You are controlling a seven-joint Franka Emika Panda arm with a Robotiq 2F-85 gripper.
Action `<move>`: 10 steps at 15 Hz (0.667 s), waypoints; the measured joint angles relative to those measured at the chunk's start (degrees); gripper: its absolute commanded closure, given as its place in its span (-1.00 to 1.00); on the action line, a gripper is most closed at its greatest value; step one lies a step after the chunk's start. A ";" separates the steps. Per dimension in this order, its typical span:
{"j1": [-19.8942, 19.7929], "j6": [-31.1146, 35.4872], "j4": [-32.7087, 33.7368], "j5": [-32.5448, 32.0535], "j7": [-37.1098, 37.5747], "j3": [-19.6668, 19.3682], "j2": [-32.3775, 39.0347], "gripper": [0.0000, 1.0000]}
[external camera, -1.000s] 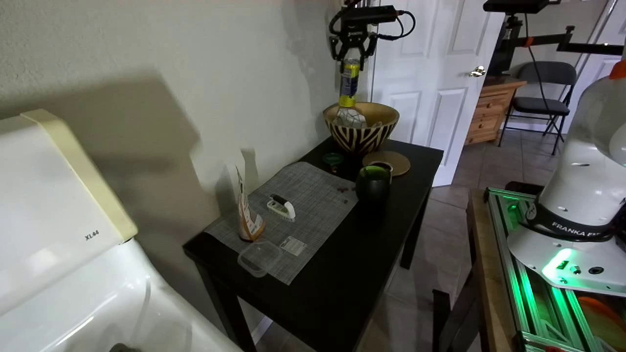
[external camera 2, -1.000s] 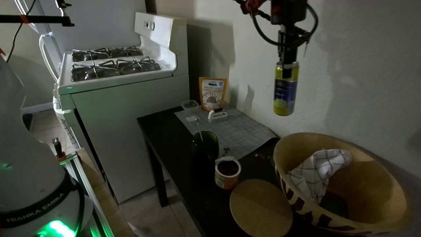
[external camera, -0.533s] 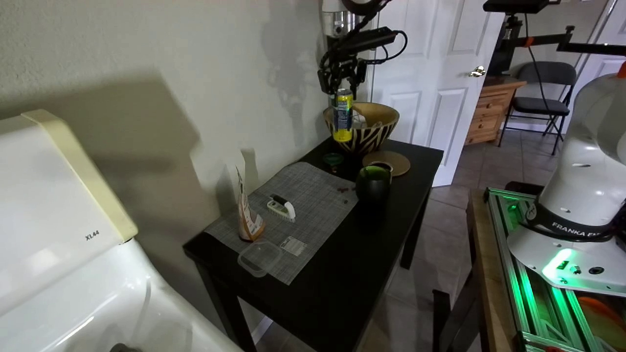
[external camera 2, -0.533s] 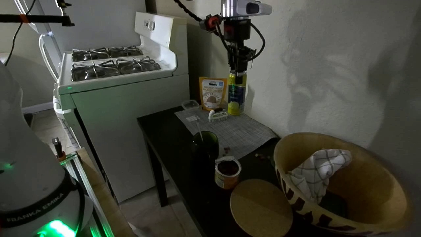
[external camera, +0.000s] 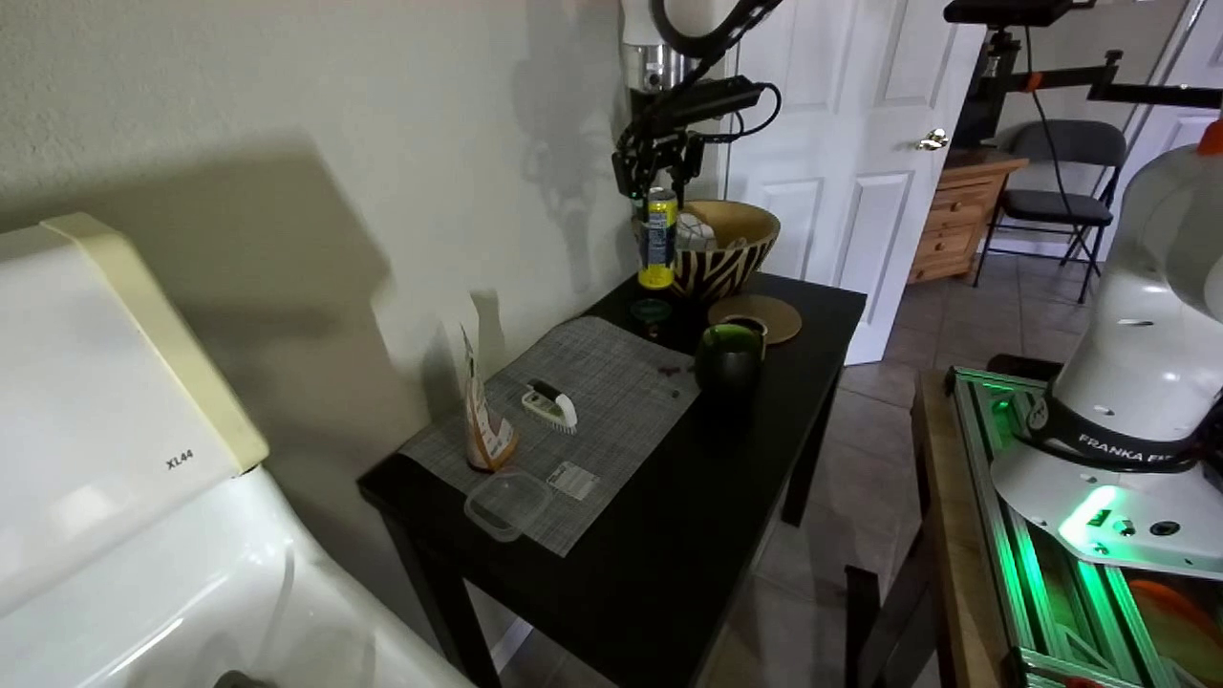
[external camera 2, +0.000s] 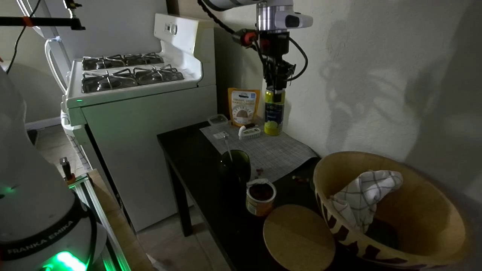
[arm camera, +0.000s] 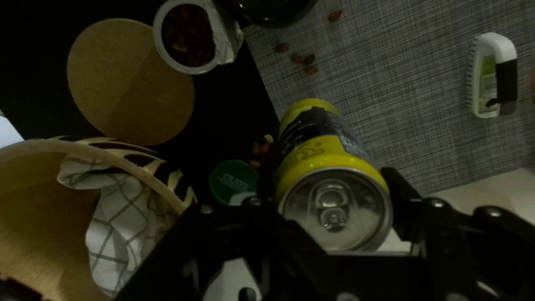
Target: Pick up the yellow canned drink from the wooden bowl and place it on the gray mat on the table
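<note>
- While the yellow can (arm camera: 332, 179) is clamped between part-spread fingers (arm camera: 399, 190), upright carriage is advised.
- Gray mat (arm camera: 401, 88), 2 o'clock in wrist view, to be reached before lowering.

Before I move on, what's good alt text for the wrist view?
Jaws grip a yellow can, its tab end facing the camera. At right, a brush lies on a mat; at left, a bowl near a disc holds a cloth.
</note>
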 measured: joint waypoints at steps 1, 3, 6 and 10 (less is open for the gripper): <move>-0.01 2.64 0.01 0.41 -0.42 -0.02 1.43 0.23; -0.05 7.80 0.07 1.87 -1.55 -0.12 4.51 0.23; 0.00 12.09 0.36 6.47 -4.87 0.03 8.70 0.23; 0.36 13.41 0.71 10.03 -7.89 0.46 12.38 0.23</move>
